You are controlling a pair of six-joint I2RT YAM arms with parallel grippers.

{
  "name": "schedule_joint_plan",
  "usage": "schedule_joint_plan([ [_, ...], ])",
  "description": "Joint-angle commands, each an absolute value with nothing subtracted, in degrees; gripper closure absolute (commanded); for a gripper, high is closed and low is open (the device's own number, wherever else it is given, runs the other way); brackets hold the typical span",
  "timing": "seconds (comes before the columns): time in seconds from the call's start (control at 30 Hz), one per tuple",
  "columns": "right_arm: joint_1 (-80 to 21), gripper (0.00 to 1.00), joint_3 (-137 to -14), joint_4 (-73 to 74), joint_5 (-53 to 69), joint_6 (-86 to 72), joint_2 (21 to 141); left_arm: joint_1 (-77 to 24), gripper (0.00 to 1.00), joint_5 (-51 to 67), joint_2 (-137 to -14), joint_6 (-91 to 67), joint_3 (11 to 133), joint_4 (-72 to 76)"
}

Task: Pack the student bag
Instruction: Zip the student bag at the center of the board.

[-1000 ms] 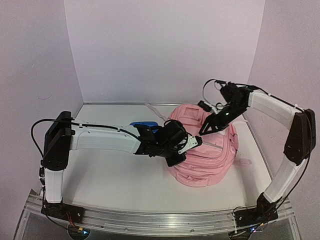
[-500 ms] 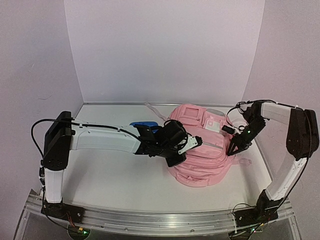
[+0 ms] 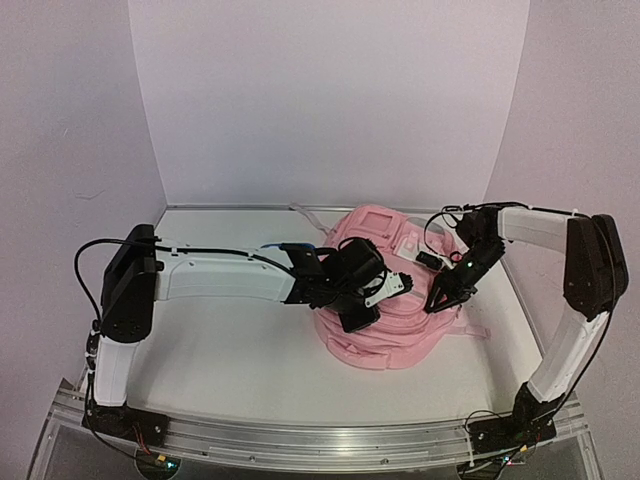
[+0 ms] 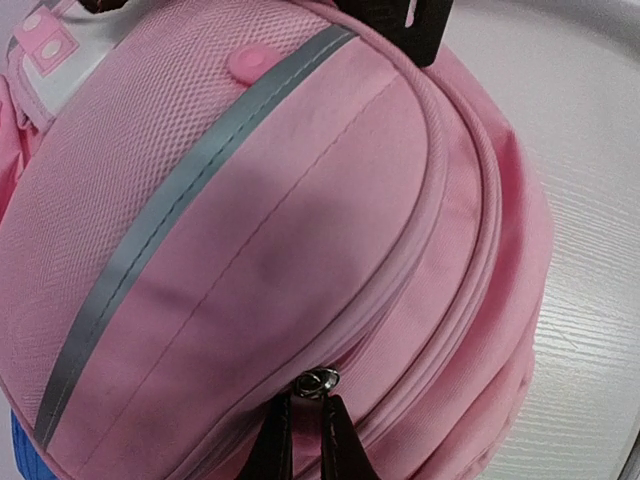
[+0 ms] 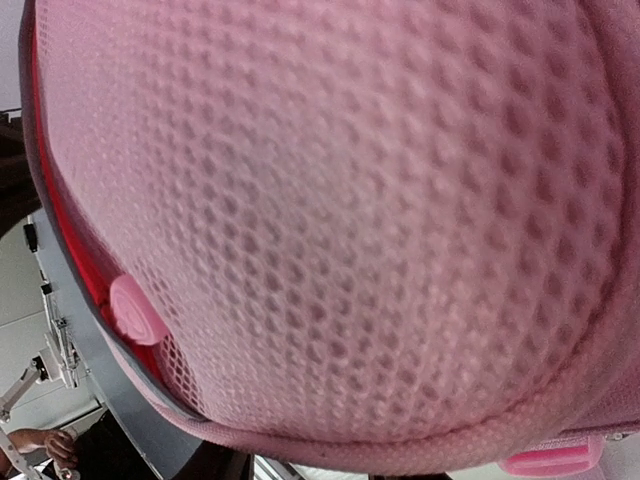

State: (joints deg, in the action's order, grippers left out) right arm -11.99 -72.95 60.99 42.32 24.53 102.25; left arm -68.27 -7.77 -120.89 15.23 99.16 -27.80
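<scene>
The student bag is a big pink backpack lying right of centre on the white table. My left gripper reaches over its left side and is shut on the pink zip pull. In the left wrist view the black fingertips pinch that pull just below the metal slider on the bag. My right gripper presses against the bag's right flank. Pink mesh of the bag fills the right wrist view and hides its jaws.
A blue item lies behind the left forearm, and shows again as a blue corner under the bag. A pink strap trails off the bag to the right. The right wall stands close beyond the right arm.
My right gripper came down from above the bag's top to its right flank. The bag slid to the left and turned. The left gripper kept hold of the zip pull.
</scene>
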Motion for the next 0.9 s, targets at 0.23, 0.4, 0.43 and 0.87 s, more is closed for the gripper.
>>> schedule_joint_plan([
  [0.23,-18.4,0.63,-76.6,43.9,54.9,7.8,103.6,-70.7,1.00,-1.1,-128.4,18.1,114.4,-23.8],
  [0.4,-18.7,0.63,-76.5,40.6,55.3,3.7,104.3,-71.3,1.00,-0.6,-130.0,16.7,118.6,-24.2],
  [0.43,-18.7,0.63,-76.4,40.2,55.2,3.3,104.3,-71.4,1.00,-0.3,-130.2,16.1,119.7,-24.3],
  [0.87,-12.4,0.61,-74.5,43.5,49.9,7.9,100.6,-71.5,0.66,3.1,-124.6,5.9,116.4,-25.7],
])
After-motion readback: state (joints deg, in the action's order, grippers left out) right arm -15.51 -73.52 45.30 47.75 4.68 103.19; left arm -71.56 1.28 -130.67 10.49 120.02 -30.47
